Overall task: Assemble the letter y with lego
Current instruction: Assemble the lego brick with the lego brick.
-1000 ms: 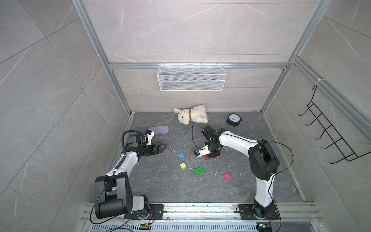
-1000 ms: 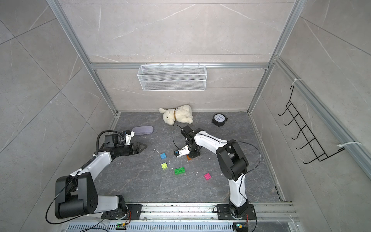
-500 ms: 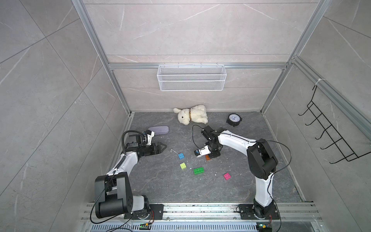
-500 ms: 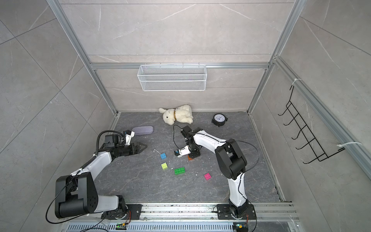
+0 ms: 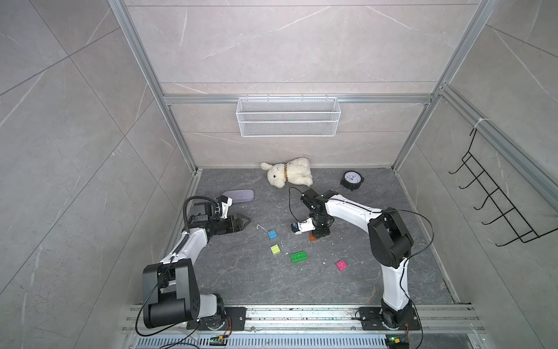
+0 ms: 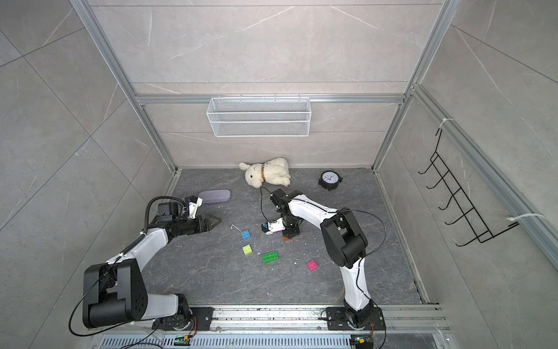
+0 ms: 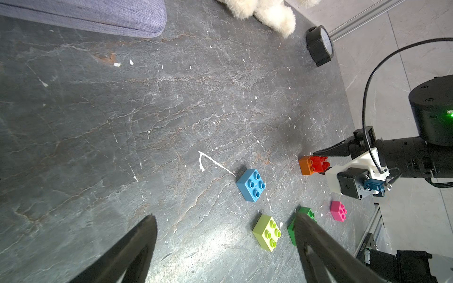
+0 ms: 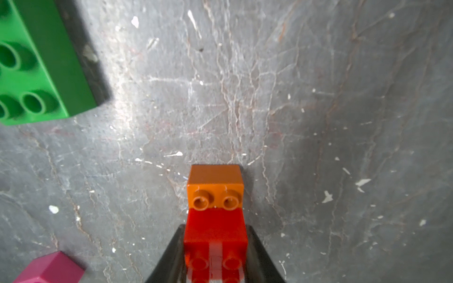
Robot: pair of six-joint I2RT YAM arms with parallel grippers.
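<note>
Red brick (image 8: 215, 221), gripped in right hand (image 8: 215, 231), stuck to orange brick (image 8: 215, 181), left hand (image 7: 224, 216) wide, empty.

Red brick (image 8: 215, 230) touches orange brick (image 8: 215, 178) on its studded face; blue (image 5: 272, 234), yellow-green (image 5: 275, 249), green (image 5: 299, 257), pink (image 5: 341, 265) lie loose, apart.

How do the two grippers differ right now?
The left gripper is open and empty; the right gripper is shut on the red brick. The left gripper touches nothing; the right gripper holds its brick against the orange brick. Both are black and pointed.
</note>
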